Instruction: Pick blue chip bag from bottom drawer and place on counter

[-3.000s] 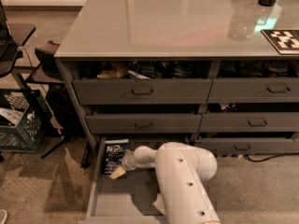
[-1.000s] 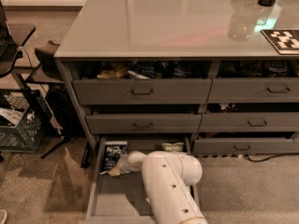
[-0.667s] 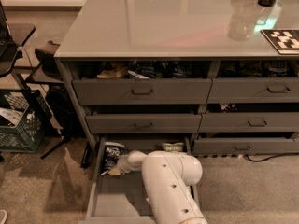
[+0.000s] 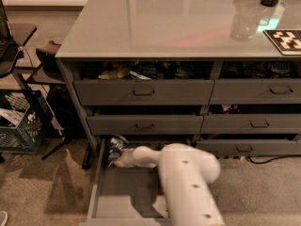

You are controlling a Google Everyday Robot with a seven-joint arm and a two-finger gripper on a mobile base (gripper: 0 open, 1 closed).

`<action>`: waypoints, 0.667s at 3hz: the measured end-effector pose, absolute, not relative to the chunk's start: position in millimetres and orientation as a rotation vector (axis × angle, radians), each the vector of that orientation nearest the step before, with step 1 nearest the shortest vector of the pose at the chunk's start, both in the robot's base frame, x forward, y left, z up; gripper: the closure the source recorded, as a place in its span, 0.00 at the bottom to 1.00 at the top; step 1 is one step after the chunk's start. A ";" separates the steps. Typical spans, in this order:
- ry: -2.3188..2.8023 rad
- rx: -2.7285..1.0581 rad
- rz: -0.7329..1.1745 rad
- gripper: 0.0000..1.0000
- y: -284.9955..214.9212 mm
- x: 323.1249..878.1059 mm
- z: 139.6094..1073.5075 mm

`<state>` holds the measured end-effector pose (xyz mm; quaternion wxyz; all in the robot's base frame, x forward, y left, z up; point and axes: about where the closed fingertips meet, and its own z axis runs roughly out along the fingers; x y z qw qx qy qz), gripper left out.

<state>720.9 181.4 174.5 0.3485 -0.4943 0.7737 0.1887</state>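
Note:
The bottom drawer (image 4: 123, 195) is pulled out at the lower left of the cabinet, and its dark grey floor is mostly bare. The blue chip bag (image 4: 114, 147) is at the drawer's back left corner, crumpled and tipped up on end. My gripper (image 4: 121, 161) reaches in from the right at the end of the white arm (image 4: 188, 182) and is shut on the bag's lower edge. The counter (image 4: 160, 22), glossy light grey, spans the top of the cabinet well above the gripper.
The two handled drawers (image 4: 143, 92) above overhang the bag; the top one is ajar with snack bags (image 4: 115, 71) inside. A clear bottle (image 4: 242, 20) and a checkered tag (image 4: 284, 39) sit on the counter's right. A green crate (image 4: 19, 126) and a dark stand are on the left.
The bag lay flat on the drawer floor before; now it is bunched and tipped upward in my gripper. The arm has swung to the right and sits a little higher.

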 end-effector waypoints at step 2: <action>1.875 -1.273 0.431 1.00 92.9 702.4 325.6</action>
